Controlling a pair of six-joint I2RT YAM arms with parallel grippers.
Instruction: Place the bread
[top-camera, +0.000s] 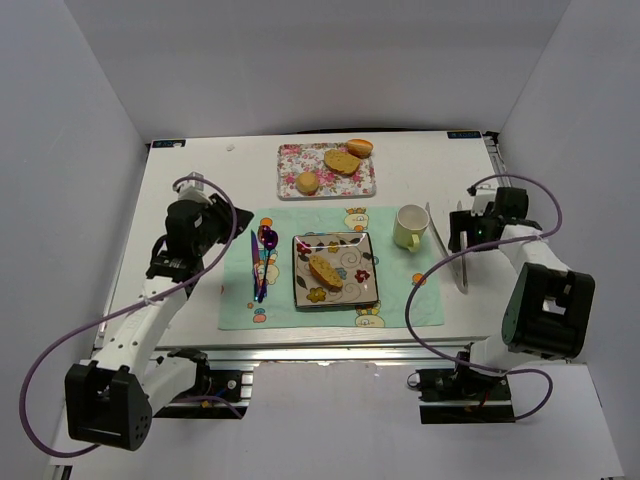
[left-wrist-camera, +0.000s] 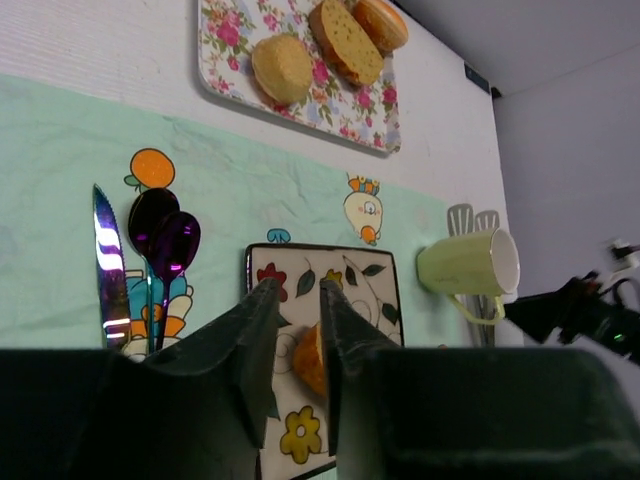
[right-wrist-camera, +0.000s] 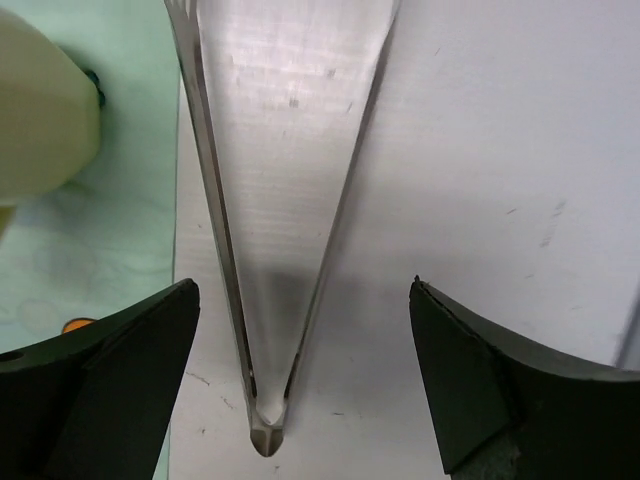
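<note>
The bread (top-camera: 326, 271), a small oval golden-brown slice, lies on the square patterned plate (top-camera: 368, 290) in the middle of the green mat. In the left wrist view part of the bread (left-wrist-camera: 310, 360) shows on the plate (left-wrist-camera: 385, 300) through the gap between my fingers. My left gripper (top-camera: 238, 216) hovers over the mat's left part, apart from the plate; its jaws (left-wrist-camera: 298, 288) stand narrowly apart and empty. My right gripper (top-camera: 462, 232) is wide open and empty (right-wrist-camera: 304, 290), straddling the hinge end of metal tongs (right-wrist-camera: 215, 200) that lie on the table.
A floral tray (top-camera: 290, 170) at the back holds a round bun (top-camera: 307, 183), a larger slice (top-camera: 342, 160) and another piece. A knife (left-wrist-camera: 108, 270) and purple spoons (left-wrist-camera: 172, 240) lie left of the plate. A pale-green mug (top-camera: 410, 226) stands right of it.
</note>
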